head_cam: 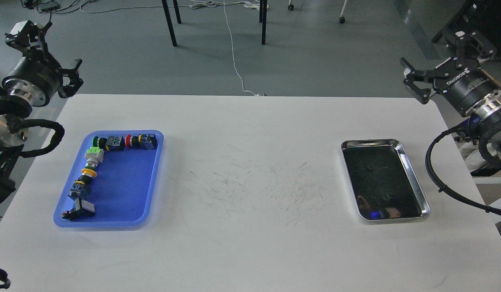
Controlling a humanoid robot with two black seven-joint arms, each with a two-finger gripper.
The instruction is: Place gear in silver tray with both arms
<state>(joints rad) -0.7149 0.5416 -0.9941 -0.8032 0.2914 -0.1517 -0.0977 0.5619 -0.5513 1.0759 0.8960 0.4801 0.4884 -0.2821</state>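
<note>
The silver tray lies on the right side of the white table, and its dark floor holds no parts. Several small gear parts, push-button switch pieces in green, red, yellow and black, lie in an L-shaped row in a blue plastic tray on the left. My left gripper is open and empty, raised beyond the table's back left corner, well away from the blue tray. My right gripper is open and empty, raised beyond the back right corner, behind the silver tray.
The white table shows dark scratch marks in its middle. Black cable loops hang from both arms at the left and right table edges. Chair legs and a white cord are on the floor behind.
</note>
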